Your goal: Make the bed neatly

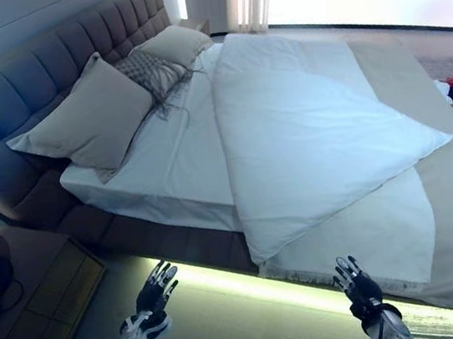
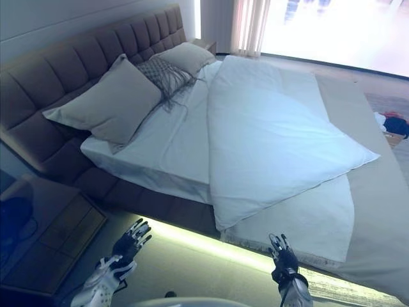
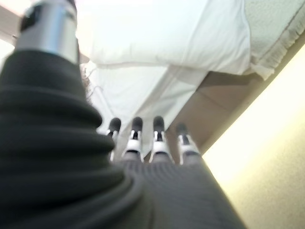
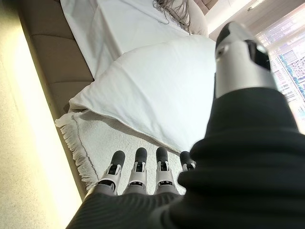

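Nearest, both hands are seen raised over the floor beside the bed, apart from the bedding: the left hand w/ fingers straight and fanned out, nothing held; the right hand likewise w/ fingers extended and loose, empty, just short of the fringed cream-coloured throw blanket at the near mattress edge. Past them, the white quilted duvet is found folded back diagonally, one corner pointing toward the foot end, approx. half the white fitted sheet left bare. Further off, a large beige square pillow, a grey patterned cushion and a second beige pillow are leaned against the grey tufted headboard. Judged: task barely begun; duvet is yet to be grasped, unfolded, pulled level and smoothed, pillows to be squared.
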Robot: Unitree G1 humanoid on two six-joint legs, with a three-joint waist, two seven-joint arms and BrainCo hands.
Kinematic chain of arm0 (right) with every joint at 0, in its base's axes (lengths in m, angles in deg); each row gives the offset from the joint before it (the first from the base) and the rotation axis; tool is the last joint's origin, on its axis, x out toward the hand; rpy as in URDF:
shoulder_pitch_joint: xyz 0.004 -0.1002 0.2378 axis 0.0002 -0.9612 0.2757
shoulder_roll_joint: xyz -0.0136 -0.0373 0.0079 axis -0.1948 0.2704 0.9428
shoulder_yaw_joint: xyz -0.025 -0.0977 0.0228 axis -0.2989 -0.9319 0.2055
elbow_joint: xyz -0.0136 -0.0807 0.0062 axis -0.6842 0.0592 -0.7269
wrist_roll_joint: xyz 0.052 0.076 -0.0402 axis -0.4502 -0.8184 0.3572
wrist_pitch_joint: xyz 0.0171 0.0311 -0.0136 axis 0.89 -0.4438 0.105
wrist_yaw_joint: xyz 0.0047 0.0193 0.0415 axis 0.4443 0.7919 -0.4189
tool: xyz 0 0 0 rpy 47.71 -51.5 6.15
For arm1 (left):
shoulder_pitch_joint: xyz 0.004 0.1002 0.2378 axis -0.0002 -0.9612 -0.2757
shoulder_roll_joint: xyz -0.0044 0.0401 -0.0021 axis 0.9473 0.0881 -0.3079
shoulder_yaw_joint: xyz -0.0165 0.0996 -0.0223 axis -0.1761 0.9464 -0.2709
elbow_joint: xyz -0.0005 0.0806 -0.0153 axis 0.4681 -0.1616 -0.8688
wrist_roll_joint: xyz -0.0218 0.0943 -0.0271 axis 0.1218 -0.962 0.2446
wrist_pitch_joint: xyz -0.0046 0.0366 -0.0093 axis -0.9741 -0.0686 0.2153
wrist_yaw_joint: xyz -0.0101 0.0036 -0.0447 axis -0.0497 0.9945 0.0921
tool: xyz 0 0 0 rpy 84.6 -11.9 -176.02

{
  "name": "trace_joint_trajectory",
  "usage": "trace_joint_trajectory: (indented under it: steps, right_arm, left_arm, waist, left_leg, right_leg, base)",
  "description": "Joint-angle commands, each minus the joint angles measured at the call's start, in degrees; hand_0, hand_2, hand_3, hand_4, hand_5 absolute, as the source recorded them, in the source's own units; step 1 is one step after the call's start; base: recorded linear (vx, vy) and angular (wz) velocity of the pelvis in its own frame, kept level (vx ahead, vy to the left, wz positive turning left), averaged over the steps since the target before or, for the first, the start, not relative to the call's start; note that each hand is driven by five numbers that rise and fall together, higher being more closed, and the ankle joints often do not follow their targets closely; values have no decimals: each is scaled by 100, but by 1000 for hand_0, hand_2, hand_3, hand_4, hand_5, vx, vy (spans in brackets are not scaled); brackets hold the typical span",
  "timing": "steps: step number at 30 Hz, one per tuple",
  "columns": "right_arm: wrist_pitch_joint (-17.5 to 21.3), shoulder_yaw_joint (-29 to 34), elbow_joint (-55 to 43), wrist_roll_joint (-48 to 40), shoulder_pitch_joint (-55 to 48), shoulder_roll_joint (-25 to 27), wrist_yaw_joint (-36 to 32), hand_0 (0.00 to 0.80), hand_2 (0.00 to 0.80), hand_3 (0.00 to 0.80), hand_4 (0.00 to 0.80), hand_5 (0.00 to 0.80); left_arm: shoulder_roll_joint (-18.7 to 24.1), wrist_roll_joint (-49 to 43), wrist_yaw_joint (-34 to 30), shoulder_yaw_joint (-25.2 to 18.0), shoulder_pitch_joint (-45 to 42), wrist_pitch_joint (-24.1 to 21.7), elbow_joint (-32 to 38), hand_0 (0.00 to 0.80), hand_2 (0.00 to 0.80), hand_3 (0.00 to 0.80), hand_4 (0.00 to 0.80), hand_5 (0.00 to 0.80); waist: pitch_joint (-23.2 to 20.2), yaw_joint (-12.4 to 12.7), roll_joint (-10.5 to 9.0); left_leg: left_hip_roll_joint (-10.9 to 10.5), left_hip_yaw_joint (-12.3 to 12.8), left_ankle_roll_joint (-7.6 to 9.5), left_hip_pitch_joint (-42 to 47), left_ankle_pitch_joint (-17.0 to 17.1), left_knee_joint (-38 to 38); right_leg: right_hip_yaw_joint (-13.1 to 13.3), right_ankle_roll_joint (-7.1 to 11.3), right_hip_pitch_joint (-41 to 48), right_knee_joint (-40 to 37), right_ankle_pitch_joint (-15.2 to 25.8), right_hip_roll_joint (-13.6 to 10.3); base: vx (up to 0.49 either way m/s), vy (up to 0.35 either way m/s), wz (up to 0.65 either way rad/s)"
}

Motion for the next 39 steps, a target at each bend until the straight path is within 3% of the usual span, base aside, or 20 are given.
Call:
trace_joint_trajectory:
  steps: [1,17,23,26,28,31,35,39]
  right_arm:
    - [50,69,-557,-218,102,75,-96,0,0,0,0,0]
    - [25,-45,-755,-241,-41,71,-19,0,0,0,0,0]
    - [-85,-97,-700,-240,-26,127,-61,0,0,0,0,0]
    - [-86,-143,-864,-185,42,239,78,0,0,0,0,0]
    - [44,-139,-870,-226,96,238,229,0,0,0,0,0]
    - [-57,-11,-912,-368,98,208,291,0,0,0,0,0]
    - [-231,-30,-976,-101,-11,112,-185,0,0,0,0,0]
    - [-39,-61,-767,-129,-70,-68,-290,0,0,0,0,0]
  left_arm:
    - [41,36,-69,-81,342,-121,133,0,0,0,0,0]
    - [113,-86,-3,-178,367,-170,141,0,0,0,0,0]
    - [150,-80,15,-172,312,-171,218,0,0,0,0,0]
    - [113,19,-89,-201,332,-113,232,0,0,0,0,0]
    - [131,77,-174,-139,331,-57,253,0,0,0,0,0]
    - [154,147,-89,-55,405,-80,165,0,0,0,0,0]
    - [252,146,249,-38,294,-254,318,0,0,0,0,0]
    - [324,20,121,-135,369,-207,202,0,0,0,0,0]
  waist:
    - [44,38,90]
    - [102,-33,101]
    - [226,-40,67]
    - [420,-8,10]
    - [487,-23,72]
    - [489,-111,87]
    - [521,-112,86]
    - [509,-28,47]
  left_leg:
    - [-202,290,452,188,-315,65]
    - [-127,307,460,193,-372,281]
    - [-134,117,432,123,-497,674]
    - [-377,49,412,-211,-770,1451]
    - [-389,112,521,-117,-690,1173]
    - [-474,126,614,8,-666,1015]
    - [-507,338,734,60,-792,1084]
    - [-489,238,795,-55,-867,1290]
  right_leg:
    - [-138,33,-563,82,759,-21]
    - [-28,-63,-613,469,547,5]
    - [76,-162,-617,640,462,58]
    - [150,-181,-645,769,512,-20]
    - [110,-145,-734,926,529,-70]
    - [183,-43,-825,1063,714,-133]
    - [66,31,-1099,1604,967,-405]
    - [353,90,-1237,1832,1668,-1064]
  base:
    - [0,0,0]
    - [0,-13,-1]
    - [15,-45,6]
    - [-57,22,9]
    - [-27,168,25]
    - [49,158,14]
    - [31,72,-14]
    - [0,-147,-29]
